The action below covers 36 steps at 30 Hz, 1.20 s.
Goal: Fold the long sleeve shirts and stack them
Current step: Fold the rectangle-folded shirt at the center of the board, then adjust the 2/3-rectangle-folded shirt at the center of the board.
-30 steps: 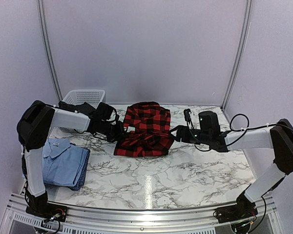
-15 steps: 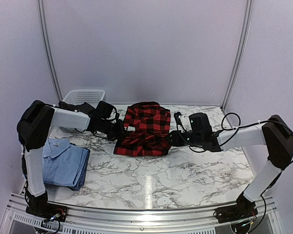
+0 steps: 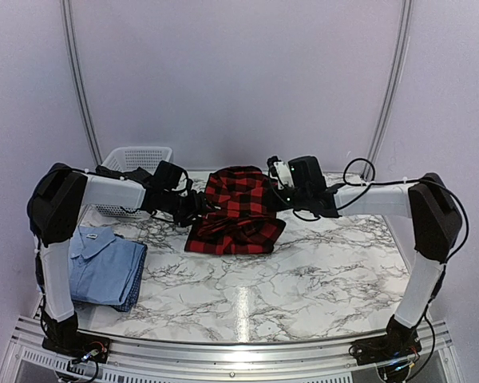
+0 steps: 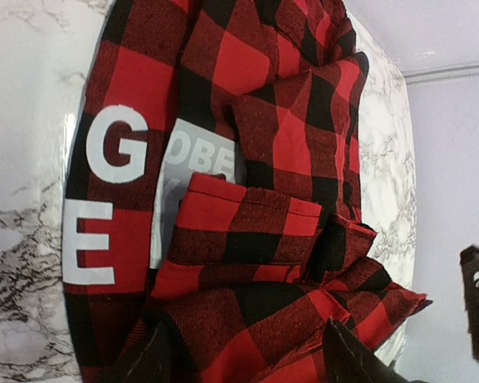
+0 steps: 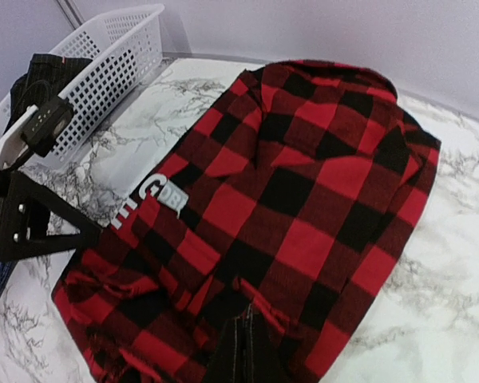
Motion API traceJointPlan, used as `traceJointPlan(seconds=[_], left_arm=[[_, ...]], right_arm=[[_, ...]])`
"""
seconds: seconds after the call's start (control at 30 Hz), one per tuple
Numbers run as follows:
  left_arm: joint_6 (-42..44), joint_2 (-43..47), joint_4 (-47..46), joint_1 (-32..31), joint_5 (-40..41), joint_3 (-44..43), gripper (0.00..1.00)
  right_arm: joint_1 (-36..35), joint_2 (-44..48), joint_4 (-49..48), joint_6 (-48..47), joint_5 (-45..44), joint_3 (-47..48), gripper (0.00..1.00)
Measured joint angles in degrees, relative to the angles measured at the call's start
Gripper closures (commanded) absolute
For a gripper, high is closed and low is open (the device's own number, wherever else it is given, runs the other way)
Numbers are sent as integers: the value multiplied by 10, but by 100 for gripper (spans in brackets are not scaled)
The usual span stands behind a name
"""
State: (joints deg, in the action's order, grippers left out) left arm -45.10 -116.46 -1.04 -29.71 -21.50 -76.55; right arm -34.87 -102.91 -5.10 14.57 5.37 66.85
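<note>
We treat the flannel shirt (image 3: pixel 238 211), half-folded at far centre of the desk (image 3: pixel 303 275), as light, limp and grippy: with the left hand (image 4: pixel 246 347) released at its left edge and the right hand (image 5: pixel 243 341) clenched empty above its right side, we pinch hems or folded edges.

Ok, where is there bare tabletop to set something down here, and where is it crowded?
Free: the broad marble tabletop in front of the flannel shirt, from the folded blue shirt across to the right edge. Crowded: the back, where the basket, left gripper, flannel shirt and right gripper sit in a row; the blue shirt fills the near-left corner.
</note>
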Motion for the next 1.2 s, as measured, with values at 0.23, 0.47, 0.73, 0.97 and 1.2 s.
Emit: traceJointPlan(seconds=[0.23,0.47,0.73,0.97,1.2], left_arm=[[18,3,1,17,13,-2,22],[46,35,5,20,14,24,28],[56,80,14,-5,21,96,32],[50,79,14,-33,24,99,39],[40,70,13,-33,35,98,43]], right_arm=[[23,-84,45,-28,-19,129,77],[39,-7,66,-24,-11,29,47],[33,130,37,0,31,-130,34],[16,140,9,28,47,-197,34],[14,136,-25,52,53,-207,37]])
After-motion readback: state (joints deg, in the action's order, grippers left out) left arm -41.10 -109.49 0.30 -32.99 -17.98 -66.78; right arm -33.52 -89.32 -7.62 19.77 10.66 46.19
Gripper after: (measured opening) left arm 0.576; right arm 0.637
